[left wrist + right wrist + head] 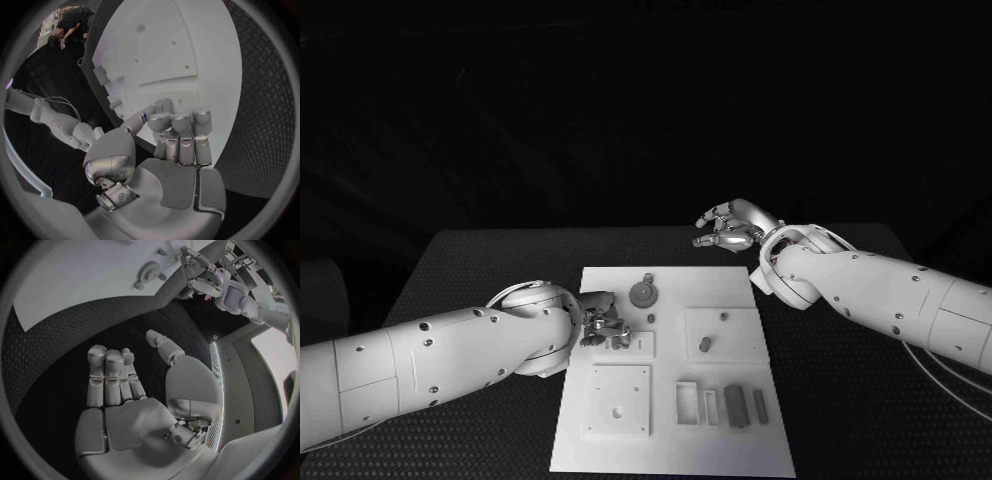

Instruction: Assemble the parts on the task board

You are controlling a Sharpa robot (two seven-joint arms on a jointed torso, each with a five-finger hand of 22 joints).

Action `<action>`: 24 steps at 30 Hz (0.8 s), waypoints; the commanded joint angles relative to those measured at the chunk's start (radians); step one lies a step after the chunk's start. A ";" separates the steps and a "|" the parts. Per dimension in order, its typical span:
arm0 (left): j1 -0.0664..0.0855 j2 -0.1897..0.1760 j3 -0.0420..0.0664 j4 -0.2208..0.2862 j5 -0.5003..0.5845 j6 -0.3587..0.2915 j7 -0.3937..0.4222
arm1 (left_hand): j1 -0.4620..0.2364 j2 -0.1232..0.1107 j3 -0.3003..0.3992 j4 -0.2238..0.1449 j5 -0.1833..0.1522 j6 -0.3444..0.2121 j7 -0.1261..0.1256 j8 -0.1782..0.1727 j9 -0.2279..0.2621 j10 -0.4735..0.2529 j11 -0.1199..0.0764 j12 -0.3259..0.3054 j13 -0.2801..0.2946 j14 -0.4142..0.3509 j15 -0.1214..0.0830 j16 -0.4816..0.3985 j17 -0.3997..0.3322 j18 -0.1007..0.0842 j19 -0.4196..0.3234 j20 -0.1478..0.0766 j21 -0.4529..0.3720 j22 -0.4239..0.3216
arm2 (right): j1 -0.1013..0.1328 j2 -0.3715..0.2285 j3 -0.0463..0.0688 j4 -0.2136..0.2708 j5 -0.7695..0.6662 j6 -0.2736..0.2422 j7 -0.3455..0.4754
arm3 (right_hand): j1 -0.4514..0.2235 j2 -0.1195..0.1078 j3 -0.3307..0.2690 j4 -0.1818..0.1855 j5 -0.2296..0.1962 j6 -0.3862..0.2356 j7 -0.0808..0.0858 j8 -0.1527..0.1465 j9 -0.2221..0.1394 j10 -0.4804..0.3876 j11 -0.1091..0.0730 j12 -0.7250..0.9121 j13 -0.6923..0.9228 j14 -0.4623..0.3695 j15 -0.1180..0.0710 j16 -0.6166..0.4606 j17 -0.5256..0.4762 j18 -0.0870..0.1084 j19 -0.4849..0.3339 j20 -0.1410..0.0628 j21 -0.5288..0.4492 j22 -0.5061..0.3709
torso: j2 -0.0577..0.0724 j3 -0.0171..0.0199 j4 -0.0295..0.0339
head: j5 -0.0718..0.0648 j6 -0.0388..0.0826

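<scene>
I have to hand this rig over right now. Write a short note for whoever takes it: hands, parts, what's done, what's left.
Left hand: at the task board's left edge, fingers curled; whether it holds a part, I cannot tell.
Right hand: open, holding nothing, over the bare table beyond the board's far right corner.
Parts: round disc piece at the far end, small piece on the right square plate, several bars lying at the near right.
Done: unclear. Left: the loose bars look unplaced.

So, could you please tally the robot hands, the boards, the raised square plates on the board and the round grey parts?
Robot hands: 2 (left hand, right hand)
Task board: 1
Raised square plates: 3
Round grey parts: at least 3
Total: at least 9
</scene>
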 commanded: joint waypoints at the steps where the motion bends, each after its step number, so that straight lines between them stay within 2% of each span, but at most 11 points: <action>1: -0.001 0.004 -0.001 0.000 -0.008 0.018 -0.006 | -0.004 0.008 0.016 0.012 -0.019 0.202 -0.116 0.006 0.000 -0.037 -0.046 0.005 -0.001 0.006 -0.015 0.006 -0.001 0.015 0.008 -0.113 -0.005 0.001 | 0.000 0.001 0.000 0.000 0.001 0.012 0.003 | -0.006 0.007 -0.003 0.000 0.006 0.000 0.010 0.005 -0.001 -0.008 0.001 0.005 -0.001 -0.003 0.000 0.004 -0.001 0.063 0.007 -0.001 -0.005 0.003 | 0.001 0.0000 0.0005 | 0.000 0.001; 3: -0.001 0.005 -0.001 0.000 -0.008 0.023 -0.006 | -0.004 0.006 0.016 0.021 -0.048 0.202 -0.117 0.008 0.000 -0.037 -0.046 0.008 -0.002 0.005 -0.015 0.007 -0.002 0.016 0.009 -0.113 -0.006 0.002 | 0.000 0.001 0.000 0.000 0.001 0.012 0.004 | -0.006 0.007 -0.003 0.000 0.010 0.000 0.010 0.005 -0.001 -0.008 0.001 0.006 -0.002 -0.003 0.000 0.005 -0.002 0.063 0.007 -0.001 -0.005 0.004 | 0.000 -0.0001 -0.0003 | 0.000 0.001; 7: -0.001 0.007 -0.001 0.002 -0.008 0.034 -0.006 | -0.004 0.007 0.017 0.025 -0.057 0.202 -0.117 0.008 -0.001 -0.038 -0.046 0.009 -0.003 0.005 -0.014 0.008 -0.002 0.016 0.009 -0.113 -0.006 0.002 | 0.000 0.001 0.000 0.000 0.001 0.013 0.004 | -0.006 0.007 -0.003 0.000 0.023 0.000 0.010 0.005 -0.001 -0.009 0.002 0.008 -0.005 -0.004 0.000 0.005 -0.002 0.063 0.007 0.000 -0.005 0.004 | 0.000 0.0000 -0.0006 | 0.000 -0.001; 12: -0.001 0.009 -0.001 0.003 -0.008 0.039 -0.008 | -0.006 0.005 0.014 0.036 -0.086 0.203 -0.117 0.011 -0.002 -0.039 -0.046 0.013 -0.004 0.005 -0.013 0.010 -0.004 0.016 0.009 -0.112 -0.007 0.004 | 0.000 0.001 0.000 0.000 0.001 0.013 0.003 | -0.006 0.008 -0.003 0.000 0.033 0.000 0.010 0.005 -0.001 -0.010 0.002 0.009 -0.008 -0.004 0.000 0.006 -0.003 0.063 0.008 0.000 -0.005 0.005 | 0.000 0.0003 -0.0003 | 0.001 0.000; 13: -0.001 0.010 -0.001 0.003 -0.009 0.039 -0.008 | -0.007 0.005 0.012 0.042 -0.108 0.203 -0.117 0.011 -0.002 -0.039 -0.045 0.014 -0.004 0.005 -0.013 0.010 -0.004 0.016 0.009 -0.111 -0.008 0.004 | 0.000 0.001 0.000 0.000 0.001 0.013 0.003 | -0.006 0.008 -0.003 0.000 0.035 0.000 0.010 0.005 -0.001 -0.010 0.002 0.010 -0.008 -0.004 0.000 0.006 -0.003 0.063 0.008 0.000 -0.006 0.005 | 0.000 0.0001 -0.0003 | 0.001 0.000; 14: -0.001 0.010 -0.001 0.003 -0.007 0.041 -0.008 | -0.009 0.005 0.010 0.050 -0.146 0.204 -0.117 0.012 -0.002 -0.039 -0.046 0.015 -0.005 0.004 -0.013 0.010 -0.004 0.017 0.009 -0.111 -0.009 0.005 | 0.000 0.001 0.000 0.001 0.001 0.013 0.004 | -0.006 0.008 -0.002 0.000 0.038 0.000 0.010 0.005 -0.002 -0.010 0.002 0.010 -0.009 -0.004 0.000 0.006 -0.004 0.063 0.008 0.000 -0.006 0.005 | 0.000 0.0003 -0.0001 | -0.002 0.000; 24: -0.001 0.012 -0.001 0.003 -0.018 0.056 -0.011 | -0.003 0.006 0.015 0.052 -0.144 0.204 -0.117 0.013 -0.003 -0.040 -0.046 0.017 -0.005 0.004 -0.012 0.011 -0.005 0.018 0.007 -0.111 -0.009 0.006 | 0.000 0.000 0.000 0.001 0.001 0.014 0.003 | -0.006 0.008 -0.003 0.000 0.049 0.000 0.010 0.006 -0.002 -0.011 0.002 0.012 -0.012 -0.004 0.000 0.007 -0.004 0.063 0.008 0.000 -0.006 0.005 | 0.000 0.0007 -0.0007 | 0.000 -0.001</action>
